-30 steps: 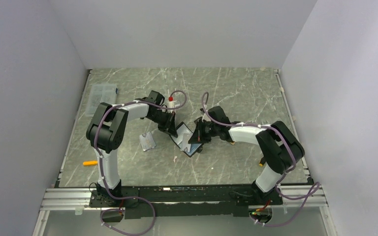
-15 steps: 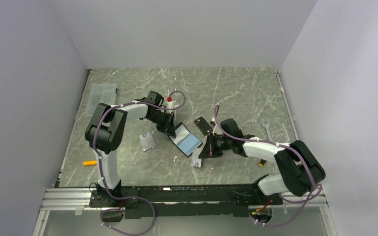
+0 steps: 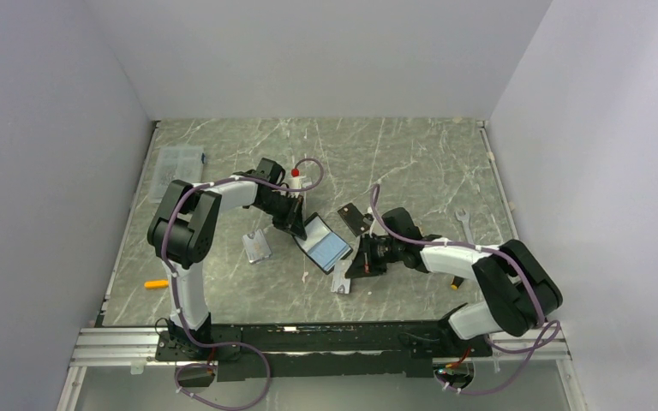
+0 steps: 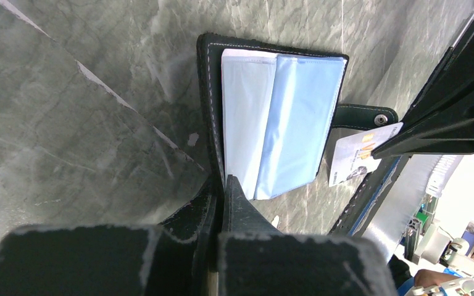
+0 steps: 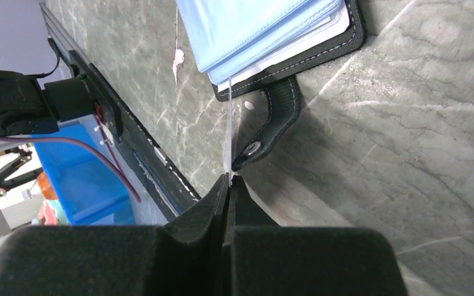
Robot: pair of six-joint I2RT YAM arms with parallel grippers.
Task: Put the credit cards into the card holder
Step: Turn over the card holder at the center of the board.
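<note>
Insertion step: left claw (image 4: 222, 185) pinches the open card holder (image 3: 329, 247) by its edge at frame centre, right claw (image 5: 229, 180) pinches a credit card (image 4: 355, 159) beside the snap tab (image 4: 365, 115); next needs alignment with a pocket (image 4: 296, 123).

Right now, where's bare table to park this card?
Bare: the far table strip right of the screw box, and the near patch in front of the sleeve. Crowded: around the card holder, with left tool, right tool, black card.

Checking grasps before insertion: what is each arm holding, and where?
The left fingers pinch the open card holder by a cover edge; the right fingers pinch a pale card by one end.
</note>
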